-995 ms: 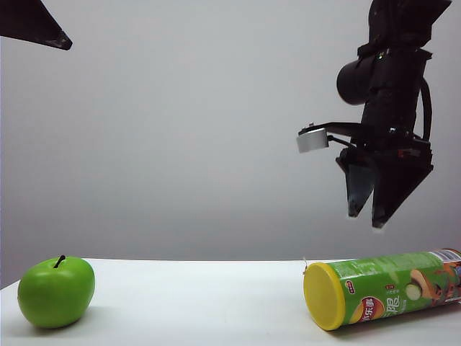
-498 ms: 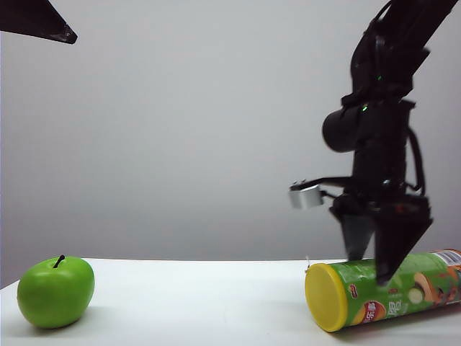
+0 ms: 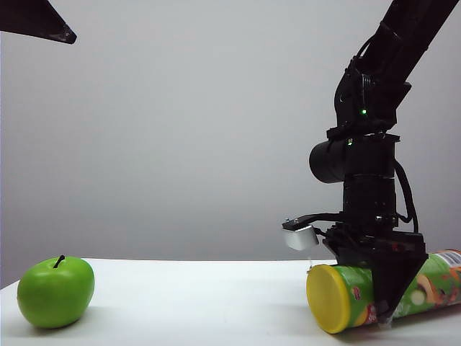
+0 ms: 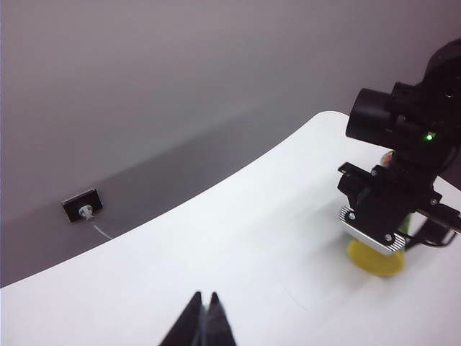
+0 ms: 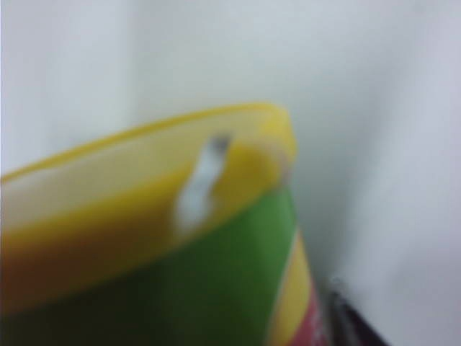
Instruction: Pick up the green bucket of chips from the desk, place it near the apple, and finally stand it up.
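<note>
Currently the right gripper (image 3: 389, 306) is straddling the green bucket of chips (image 3: 432, 281) with jaws apart, near its yellow lid (image 3: 325, 298). Gripping so far off-centre, it is risking the canister tipping or rolling. The left gripper (image 4: 204, 321) is hanging with jaws together, far from both.

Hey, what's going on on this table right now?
The right pincer, jaws wide open, sits down around the green bucket of chips, which lies on its side on the desk with its yellow lid toward the apple. It straddles the can just behind the lid but has not closed. The apple sits far across the desk. The left pincer is shut and hangs empty above the desk.
</note>
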`<action>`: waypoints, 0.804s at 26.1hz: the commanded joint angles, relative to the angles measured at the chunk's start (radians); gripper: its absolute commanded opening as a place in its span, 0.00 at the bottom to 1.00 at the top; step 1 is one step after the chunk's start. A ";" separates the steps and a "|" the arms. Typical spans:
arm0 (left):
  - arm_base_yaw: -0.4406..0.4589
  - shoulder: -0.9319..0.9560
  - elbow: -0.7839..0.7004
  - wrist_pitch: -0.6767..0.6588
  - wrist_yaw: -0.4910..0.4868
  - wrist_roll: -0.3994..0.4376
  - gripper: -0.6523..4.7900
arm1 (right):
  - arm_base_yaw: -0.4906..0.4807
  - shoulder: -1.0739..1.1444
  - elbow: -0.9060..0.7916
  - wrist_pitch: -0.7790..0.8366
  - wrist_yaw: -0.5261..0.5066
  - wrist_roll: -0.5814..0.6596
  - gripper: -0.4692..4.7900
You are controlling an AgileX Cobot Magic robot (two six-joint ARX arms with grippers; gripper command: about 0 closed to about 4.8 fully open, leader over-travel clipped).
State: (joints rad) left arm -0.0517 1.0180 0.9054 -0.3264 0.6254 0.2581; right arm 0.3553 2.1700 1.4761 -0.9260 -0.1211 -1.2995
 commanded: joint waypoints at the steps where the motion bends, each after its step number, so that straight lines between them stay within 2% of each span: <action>1: 0.000 -0.002 0.002 0.006 0.007 0.004 0.11 | 0.000 -0.004 0.001 0.028 0.014 -0.005 0.44; 6: 0.001 -0.001 0.002 0.006 0.006 0.004 0.11 | 0.000 -0.004 0.007 0.059 -0.003 0.056 0.43; 8: 0.001 -0.001 0.002 0.006 0.006 0.004 0.11 | 0.000 -0.005 0.052 0.042 -0.109 0.139 0.43; 9: 0.001 0.000 0.002 0.007 0.003 0.004 0.11 | -0.002 -0.005 0.098 0.025 -0.195 0.176 0.43; 14: 0.001 0.000 0.002 0.015 0.003 0.004 0.11 | -0.007 -0.005 0.275 -0.025 -0.348 0.266 0.43; 17: 0.001 0.000 0.002 0.015 -0.001 0.004 0.11 | -0.015 -0.005 0.425 -0.077 -0.484 0.331 0.43; 21: 0.001 -0.001 0.002 0.033 -0.031 -0.015 0.11 | -0.024 -0.005 0.557 -0.081 -0.779 0.423 0.43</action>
State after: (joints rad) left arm -0.0517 1.0180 0.9054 -0.3210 0.6170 0.2558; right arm 0.3298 2.1731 2.0018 -1.0016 -0.7383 -0.9192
